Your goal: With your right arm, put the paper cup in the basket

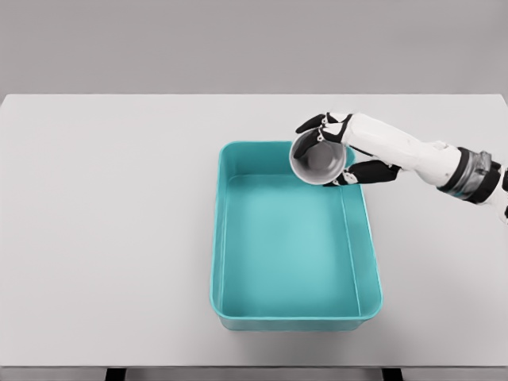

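Note:
A teal rectangular basket (238,238) lies on the white table, a little right of the middle. My right hand (337,151) comes in from the right edge and is shut on a grey paper cup (317,159). The cup is tilted so that its open mouth faces the camera. It hangs over the basket's far right corner, above the rim. Dark fingers (311,124) wrap over the cup's top and a thumb shows below it. The left arm does not show.
The white table (103,238) stretches wide to the left of the basket and ends at a front edge near the bottom of the picture. A grey wall stands behind it.

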Controlling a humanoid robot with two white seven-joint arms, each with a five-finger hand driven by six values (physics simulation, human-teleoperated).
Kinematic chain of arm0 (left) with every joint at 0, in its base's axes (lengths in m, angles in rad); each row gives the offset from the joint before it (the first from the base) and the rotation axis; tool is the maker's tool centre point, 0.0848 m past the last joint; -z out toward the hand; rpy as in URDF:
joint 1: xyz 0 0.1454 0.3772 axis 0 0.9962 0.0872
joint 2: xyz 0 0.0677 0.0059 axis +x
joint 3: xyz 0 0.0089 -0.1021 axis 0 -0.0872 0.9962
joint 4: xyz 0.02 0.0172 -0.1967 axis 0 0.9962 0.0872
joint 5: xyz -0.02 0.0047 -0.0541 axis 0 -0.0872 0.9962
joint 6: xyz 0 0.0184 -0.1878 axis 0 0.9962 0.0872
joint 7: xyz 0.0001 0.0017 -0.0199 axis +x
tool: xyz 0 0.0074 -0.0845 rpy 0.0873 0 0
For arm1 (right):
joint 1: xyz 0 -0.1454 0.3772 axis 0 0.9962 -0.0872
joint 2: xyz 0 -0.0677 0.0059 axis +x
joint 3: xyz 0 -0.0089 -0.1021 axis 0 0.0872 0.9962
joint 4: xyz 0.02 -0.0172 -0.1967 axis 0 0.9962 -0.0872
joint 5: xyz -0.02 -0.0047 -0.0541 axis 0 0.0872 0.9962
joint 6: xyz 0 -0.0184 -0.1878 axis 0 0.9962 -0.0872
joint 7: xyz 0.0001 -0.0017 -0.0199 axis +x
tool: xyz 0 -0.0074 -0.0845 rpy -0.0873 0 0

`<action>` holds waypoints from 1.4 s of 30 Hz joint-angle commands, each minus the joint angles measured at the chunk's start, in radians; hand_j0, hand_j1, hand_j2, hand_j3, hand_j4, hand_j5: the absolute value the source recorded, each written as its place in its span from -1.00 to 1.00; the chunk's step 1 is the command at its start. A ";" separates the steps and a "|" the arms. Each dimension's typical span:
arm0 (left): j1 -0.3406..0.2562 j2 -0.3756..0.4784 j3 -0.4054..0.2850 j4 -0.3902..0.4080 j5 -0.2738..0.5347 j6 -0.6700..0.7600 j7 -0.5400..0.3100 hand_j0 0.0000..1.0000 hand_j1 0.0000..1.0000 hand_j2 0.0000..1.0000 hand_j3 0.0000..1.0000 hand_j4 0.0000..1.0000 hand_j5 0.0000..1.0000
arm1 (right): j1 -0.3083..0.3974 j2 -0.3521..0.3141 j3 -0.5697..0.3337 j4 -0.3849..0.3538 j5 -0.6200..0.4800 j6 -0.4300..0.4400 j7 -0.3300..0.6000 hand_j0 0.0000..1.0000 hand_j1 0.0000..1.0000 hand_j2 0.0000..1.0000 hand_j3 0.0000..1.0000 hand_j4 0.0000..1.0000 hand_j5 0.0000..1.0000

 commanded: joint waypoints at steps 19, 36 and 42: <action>0.002 0.000 0.000 0.000 0.000 0.000 0.000 1.00 1.00 1.00 1.00 1.00 1.00 | -0.029 0.008 0.065 -0.004 0.050 0.002 0.000 1.00 1.00 1.00 1.00 1.00 1.00; 0.002 0.000 0.000 0.000 0.000 0.000 0.000 1.00 1.00 1.00 1.00 1.00 1.00 | -0.170 -0.230 0.118 0.034 0.070 0.002 -0.003 1.00 1.00 1.00 1.00 1.00 1.00; 0.002 0.000 0.000 0.000 0.000 0.000 0.000 1.00 1.00 1.00 1.00 1.00 1.00 | -0.104 -0.423 0.118 0.056 0.072 0.002 0.009 1.00 1.00 1.00 1.00 1.00 1.00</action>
